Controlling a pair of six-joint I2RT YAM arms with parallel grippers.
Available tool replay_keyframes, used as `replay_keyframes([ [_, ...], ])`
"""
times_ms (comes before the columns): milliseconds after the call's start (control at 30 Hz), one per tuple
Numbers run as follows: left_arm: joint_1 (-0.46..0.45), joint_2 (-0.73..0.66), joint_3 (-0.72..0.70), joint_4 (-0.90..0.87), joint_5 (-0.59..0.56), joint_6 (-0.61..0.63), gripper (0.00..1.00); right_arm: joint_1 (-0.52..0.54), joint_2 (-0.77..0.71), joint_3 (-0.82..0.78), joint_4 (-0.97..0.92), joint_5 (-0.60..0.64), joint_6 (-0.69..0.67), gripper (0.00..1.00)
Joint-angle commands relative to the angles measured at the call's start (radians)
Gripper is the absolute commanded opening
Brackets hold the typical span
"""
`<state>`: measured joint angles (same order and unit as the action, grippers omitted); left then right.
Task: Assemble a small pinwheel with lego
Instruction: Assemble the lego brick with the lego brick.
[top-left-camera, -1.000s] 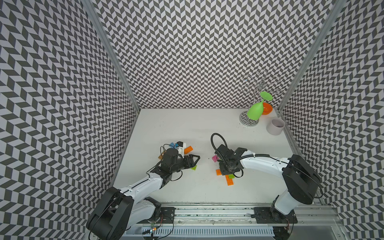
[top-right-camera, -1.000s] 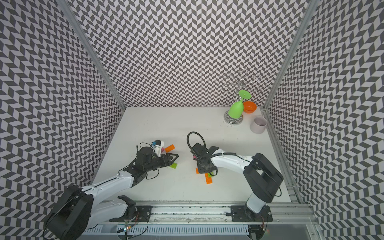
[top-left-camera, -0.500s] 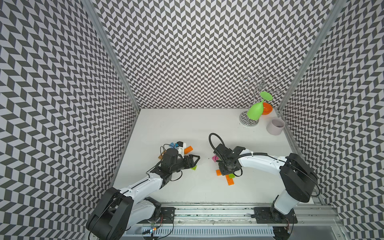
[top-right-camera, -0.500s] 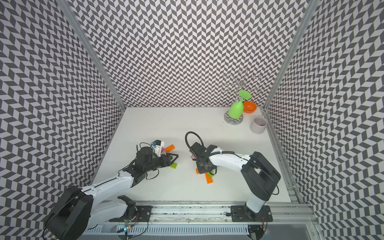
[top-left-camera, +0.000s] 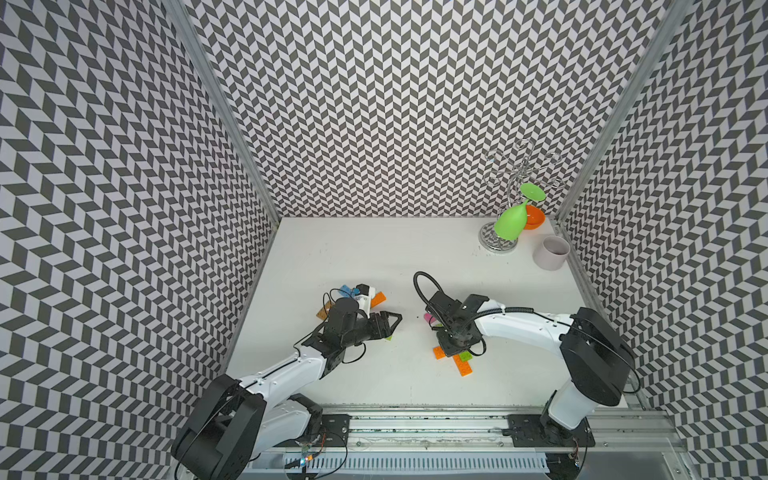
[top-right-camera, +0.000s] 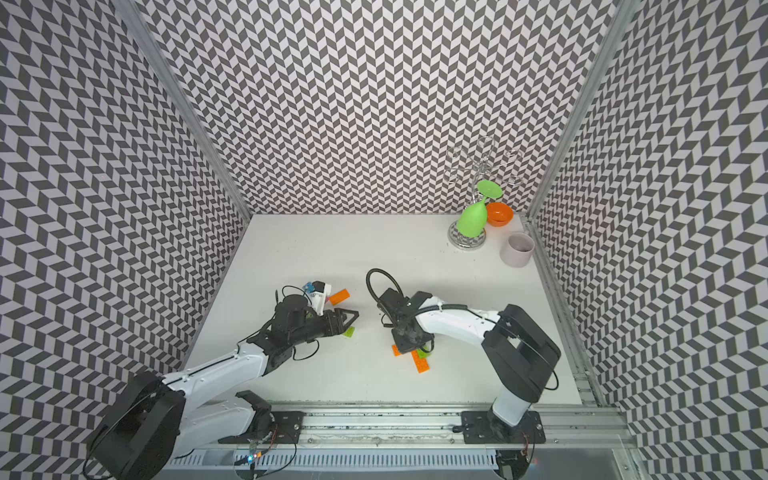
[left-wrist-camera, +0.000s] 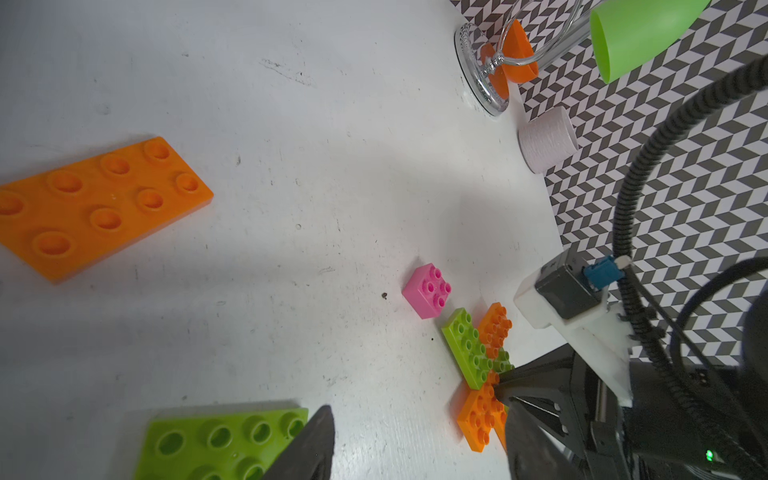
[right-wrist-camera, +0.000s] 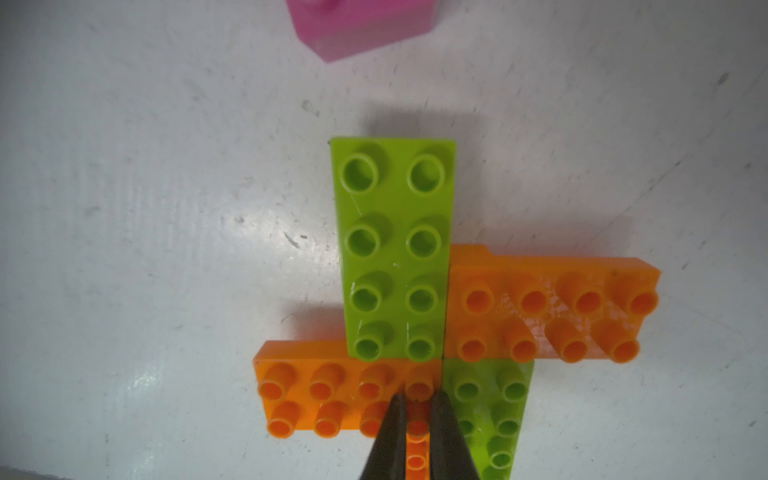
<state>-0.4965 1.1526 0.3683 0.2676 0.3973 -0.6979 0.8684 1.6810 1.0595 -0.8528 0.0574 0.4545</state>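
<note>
A pinwheel of lego (right-wrist-camera: 395, 249), two lime and two orange oblong bricks in a cross, lies flat on the white table (top-left-camera: 415, 257), seen in both top views (top-right-camera: 420, 363). My right gripper (right-wrist-camera: 415, 399) points down at its centre, shut, its tips on the orange brick (right-wrist-camera: 332, 390). A pink square brick (left-wrist-camera: 428, 291) sits just beyond the pinwheel. My left gripper (left-wrist-camera: 419, 405) hovers low to the left, open with nothing between its fingers. A loose lime brick (left-wrist-camera: 216, 444) lies beside one finger and a loose orange brick (left-wrist-camera: 99, 203) farther off.
Blue (top-left-camera: 345, 290) and brown (top-left-camera: 323, 312) bricks lie behind my left wrist. At the back right stand a wire rack with a green goblet (top-left-camera: 509, 222), an orange bowl (top-left-camera: 534, 217) and a grey cup (top-left-camera: 550, 252). Patterned walls close in three sides.
My right wrist has shifted slightly to the left over the pinwheel. The left arm has shifted slightly to the right, and the loose bricks have not moved.
</note>
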Motion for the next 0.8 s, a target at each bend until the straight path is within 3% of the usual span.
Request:
replay_keyframes([
  [0,-0.006,-0.011,0.012,-0.007,-0.013,0.014,0.65,0.005,-0.027,0.025,-0.021,-0.010,0.009,0.10],
  [567,-0.007,-0.004,0.011,0.001,-0.013,0.012,0.65,0.007,-0.053,0.044,-0.034,-0.026,0.022,0.14],
  [767,0.001,0.027,0.056,-0.012,-0.020,0.030,0.65,-0.001,-0.056,0.133,-0.017,0.001,-0.013,0.16],
])
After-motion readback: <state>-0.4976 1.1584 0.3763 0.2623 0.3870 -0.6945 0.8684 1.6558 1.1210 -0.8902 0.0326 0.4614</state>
